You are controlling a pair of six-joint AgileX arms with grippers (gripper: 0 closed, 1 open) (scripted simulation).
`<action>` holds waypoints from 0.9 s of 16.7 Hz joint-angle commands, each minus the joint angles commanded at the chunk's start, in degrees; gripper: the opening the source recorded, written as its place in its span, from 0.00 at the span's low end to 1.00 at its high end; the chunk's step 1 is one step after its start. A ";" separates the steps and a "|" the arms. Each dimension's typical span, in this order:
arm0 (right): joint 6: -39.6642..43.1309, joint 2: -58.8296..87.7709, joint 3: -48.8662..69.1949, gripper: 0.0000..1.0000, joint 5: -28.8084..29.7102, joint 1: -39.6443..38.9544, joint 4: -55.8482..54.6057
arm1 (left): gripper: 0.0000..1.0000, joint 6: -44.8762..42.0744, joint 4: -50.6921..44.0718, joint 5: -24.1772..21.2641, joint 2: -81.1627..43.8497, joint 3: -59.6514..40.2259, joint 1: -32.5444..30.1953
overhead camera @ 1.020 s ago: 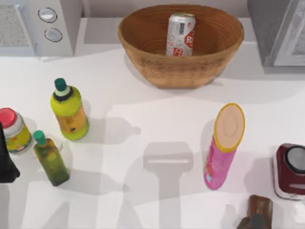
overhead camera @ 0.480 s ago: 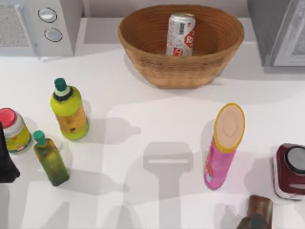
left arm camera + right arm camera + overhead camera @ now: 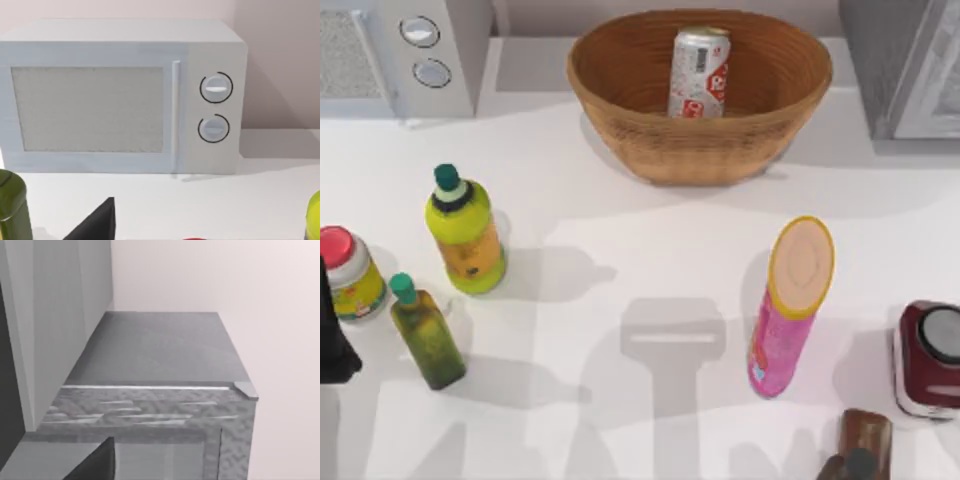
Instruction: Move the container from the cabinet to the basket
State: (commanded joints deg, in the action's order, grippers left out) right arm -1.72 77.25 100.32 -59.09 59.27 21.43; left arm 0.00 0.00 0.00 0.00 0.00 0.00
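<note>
You see the container (image 3: 698,72), a silver can with a red-and-white label, standing inside the basket (image 3: 620,70) at the back middle of the table (image 3: 650,250). Its long axis runs close to upright, its top end leaning slightly toward the back wall, and the label faces you. The brown wicker basket sits between the white microwave (image 3: 420,50) at the back left and the grey cabinet (image 3: 900,60) at the back right. Nearer you, a pink tube with a yellow rim (image 3: 790,305) stands right of centre. On the left stand a yellow-green bottle (image 3: 465,232), a dark green bottle (image 3: 425,335) and a red-lidded jar (image 3: 350,275). A maroon appliance (image 3: 928,358) sits at the right edge. You cannot tell how either gripper's fingers are set.
</note>
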 joint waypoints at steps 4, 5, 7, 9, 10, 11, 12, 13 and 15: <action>-0.61 -0.11 0.11 1.00 5.25 -5.84 0.77 | 1.00 0.00 0.00 0.00 0.00 0.00 0.00; -0.77 -0.18 0.14 1.00 7.66 -8.70 1.05 | 1.00 0.00 0.00 0.00 0.00 0.00 0.00; -1.03 -0.32 0.17 1.00 13.86 -16.12 1.63 | 1.00 0.00 0.00 0.00 0.00 0.00 0.00; -1.19 -0.47 0.12 1.00 22.10 -25.34 2.20 | 1.00 0.00 0.00 0.00 0.00 0.00 0.00; -1.23 -0.56 0.07 1.00 26.96 -30.38 2.47 | 1.00 0.00 0.00 0.00 0.00 0.00 0.00; -1.22 -0.67 0.01 1.00 32.24 -35.62 2.73 | 1.00 0.00 0.00 0.00 0.00 0.00 0.00; -1.20 -0.78 -0.07 1.00 37.82 -41.01 2.96 | 1.00 0.00 0.00 0.00 0.00 0.00 0.00; -1.15 -0.91 -0.18 1.00 43.58 -46.49 3.18 | 1.00 0.00 0.00 0.00 0.00 0.00 0.00; -0.95 -1.24 -0.45 1.00 55.09 -57.26 3.54 | 1.00 0.00 0.00 0.00 0.00 0.00 0.00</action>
State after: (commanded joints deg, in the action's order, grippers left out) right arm -2.66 76.01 99.87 -3.99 2.00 24.97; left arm 0.00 0.00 0.00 0.00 0.00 0.00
